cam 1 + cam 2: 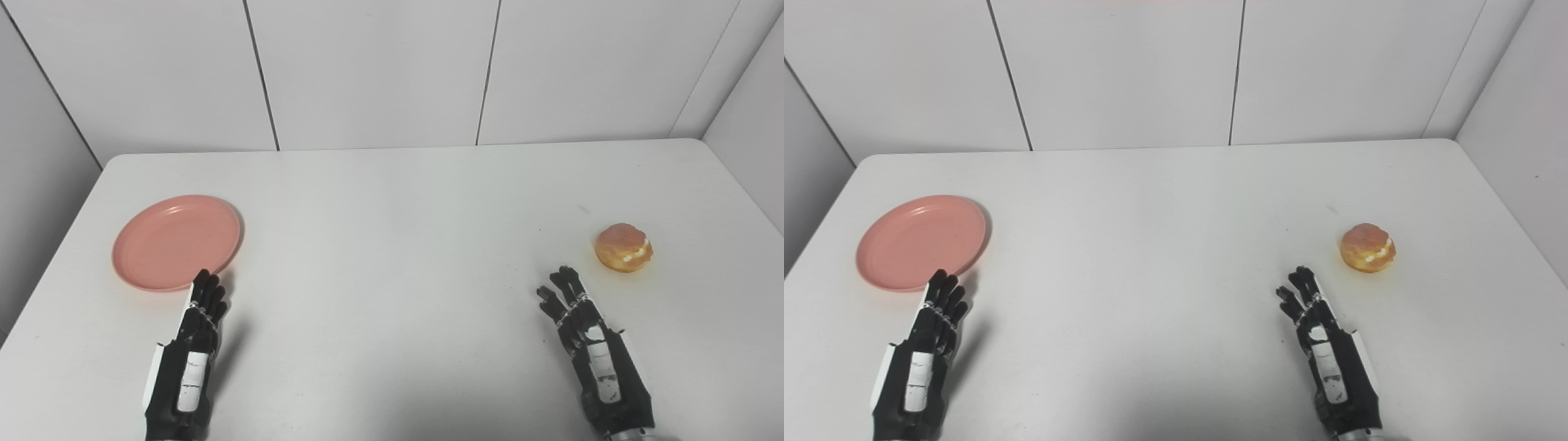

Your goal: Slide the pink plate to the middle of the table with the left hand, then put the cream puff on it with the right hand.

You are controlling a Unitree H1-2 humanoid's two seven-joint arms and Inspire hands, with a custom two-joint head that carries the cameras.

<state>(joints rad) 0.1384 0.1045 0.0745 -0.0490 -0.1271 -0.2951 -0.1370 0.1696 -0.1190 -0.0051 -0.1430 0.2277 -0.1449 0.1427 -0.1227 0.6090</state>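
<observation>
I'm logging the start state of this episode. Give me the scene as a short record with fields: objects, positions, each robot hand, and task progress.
surface: white rectangular table
plate: round pink plastic plate, left side of table, nothing on it
food: golden round cream puff, right side, resting on the table
left robot hand: open, fingertips at the plate's near rim; contact unclear
right robot hand: open, near and just left of the puff, apart from it
progress: plate not yet at the middle; puff not yet on it

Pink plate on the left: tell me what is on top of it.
Nothing lies on the round pink plate; its inside is bare. The left hand's fingertips overlap its near rim, hiding a small stretch. The golden cream puff sits apart, far right on the white table.
</observation>
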